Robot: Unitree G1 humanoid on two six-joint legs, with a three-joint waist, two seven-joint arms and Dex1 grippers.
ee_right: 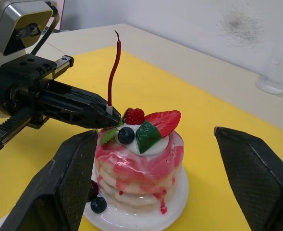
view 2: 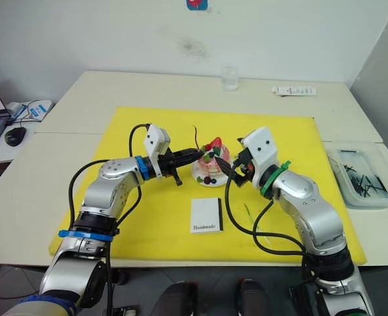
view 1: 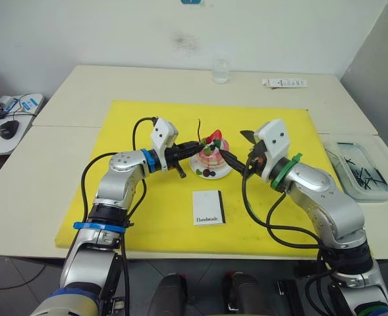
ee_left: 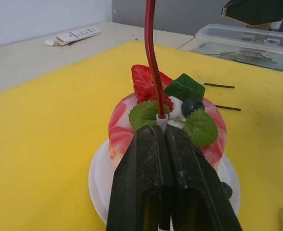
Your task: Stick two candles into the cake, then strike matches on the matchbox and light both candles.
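The pink cake (view 1: 211, 155) stands on its white plate (view 1: 203, 173) in the middle of the yellow mat (view 1: 147, 210). My left gripper (view 1: 195, 146) is shut on the pale base of the dark red candle (ee_right: 113, 72), holding it upright at the cake's top edge beside the green leaves. From the other side my right gripper (view 1: 240, 148) stands open, both fingers to the right of the cake without touching it. The white matchbox (view 1: 209, 207) lies in front of the cake. Two short dark matches (ee_left: 218, 85) lie on the mat to the right of the cake. A thin green candle (view 2: 250, 214) lies by my right arm.
A clear container (view 1: 361, 172) of dark sticks sits off the mat at the right. At the table's back stand a glass (view 1: 221, 71) and a white tube (view 1: 284, 83). A mouse (view 1: 8, 128) and a laptop edge lie far left.
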